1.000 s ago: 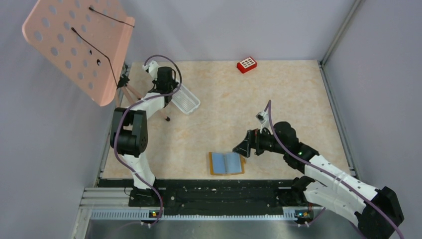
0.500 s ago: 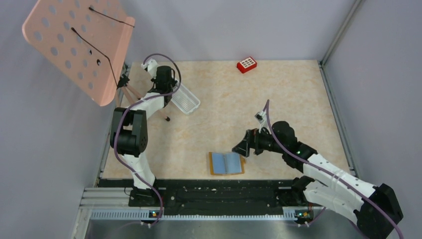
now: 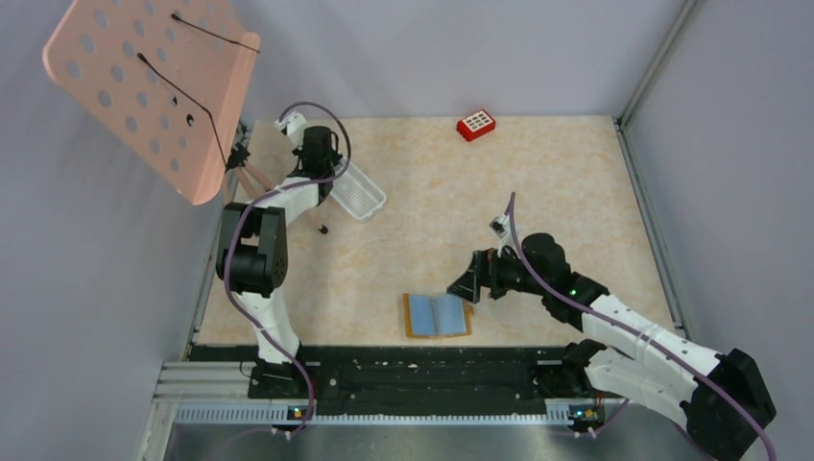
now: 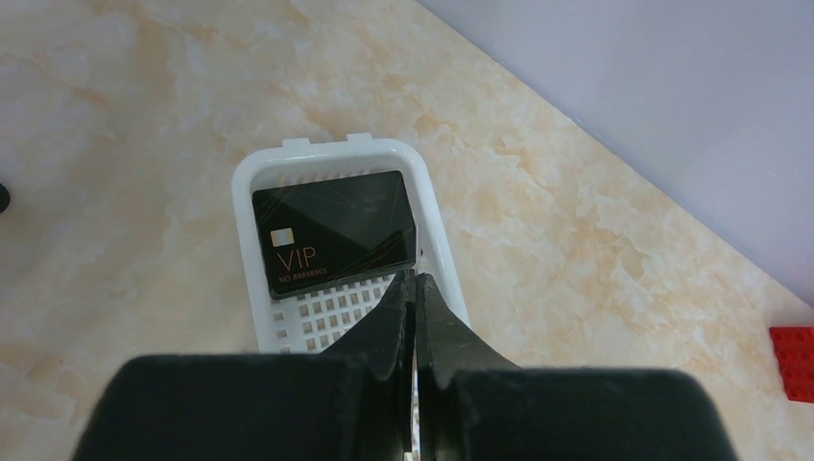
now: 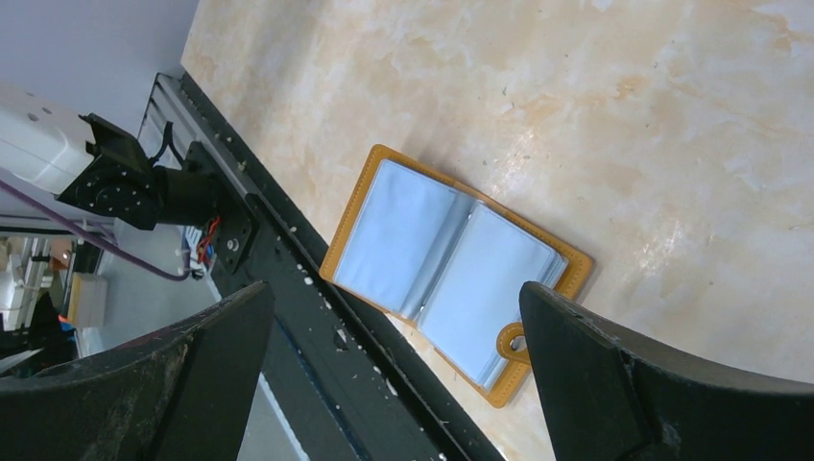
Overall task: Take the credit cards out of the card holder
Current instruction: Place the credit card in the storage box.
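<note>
The card holder lies open flat near the table's front edge, tan-brown with light blue pages. It also shows in the right wrist view. No card shows in its open pages. My right gripper hovers just right of it, open wide and empty. Black credit cards, the top one marked VIP, lie in the far end of a white mesh tray. My left gripper is shut and empty above the tray's near end.
The white tray sits at the back left. A red block is at the back edge, also in the left wrist view. A pink perforated board stands at the left. A black rail borders the front.
My left wrist has shifted slightly over the tray. My right arm has barely moved and stays open. The card holder has not moved.
</note>
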{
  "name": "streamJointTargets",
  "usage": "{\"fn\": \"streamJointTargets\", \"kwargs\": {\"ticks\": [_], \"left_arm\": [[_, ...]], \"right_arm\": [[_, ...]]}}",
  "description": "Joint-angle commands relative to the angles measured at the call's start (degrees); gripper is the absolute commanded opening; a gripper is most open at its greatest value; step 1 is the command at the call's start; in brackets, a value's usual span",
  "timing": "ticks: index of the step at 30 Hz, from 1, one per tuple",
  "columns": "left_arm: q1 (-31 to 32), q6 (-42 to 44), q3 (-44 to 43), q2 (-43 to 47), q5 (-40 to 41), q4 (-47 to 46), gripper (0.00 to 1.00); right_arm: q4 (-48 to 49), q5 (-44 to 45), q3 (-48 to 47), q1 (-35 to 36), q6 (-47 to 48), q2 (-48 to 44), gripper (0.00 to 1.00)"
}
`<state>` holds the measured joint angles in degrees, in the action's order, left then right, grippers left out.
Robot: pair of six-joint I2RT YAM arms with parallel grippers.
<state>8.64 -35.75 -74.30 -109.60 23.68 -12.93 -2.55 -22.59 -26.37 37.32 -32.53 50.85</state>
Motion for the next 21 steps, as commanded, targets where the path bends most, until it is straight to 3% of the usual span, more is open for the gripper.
{"fn": "streamJointTargets", "kwargs": {"ticks": [1, 21], "left_arm": [[-0.4, 1.6, -2.5, -0.9, 0.8, -3.1, 0.0], [-1.4, 4.9, -4.5, -4.6, 2.6, -4.6, 0.0]], "right_arm": [[3.2, -0.6, -1.4, -0.2, 0.7, 0.8, 0.99], [5.2, -0.7, -1.1, -0.2, 0.4, 2.3, 0.99]]}}
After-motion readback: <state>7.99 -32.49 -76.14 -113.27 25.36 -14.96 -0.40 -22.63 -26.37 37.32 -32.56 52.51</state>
